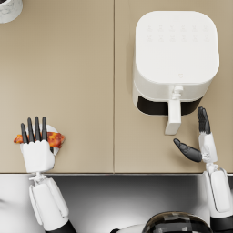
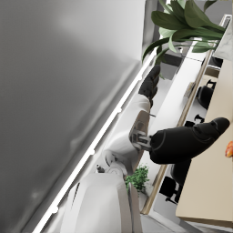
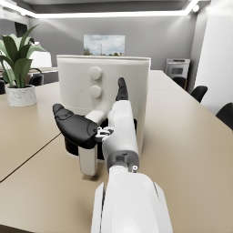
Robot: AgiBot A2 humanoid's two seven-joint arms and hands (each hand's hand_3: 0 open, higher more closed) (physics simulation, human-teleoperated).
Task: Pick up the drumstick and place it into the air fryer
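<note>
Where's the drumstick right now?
In the head view the drumstick lies on a small white plate near the table's front left edge, under the left hand's fingers.

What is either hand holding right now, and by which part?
Nothing. The left hand hovers over the drumstick, fingers straight, not closed on it. The right hand is open beside the air fryer's handle, not touching it.

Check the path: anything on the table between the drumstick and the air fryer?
Nothing visible. The drumstick lies on a small plate under the left hand; the tabletop between it and the air fryer is bare. The right hand sits open beside the fryer's handle.
</note>
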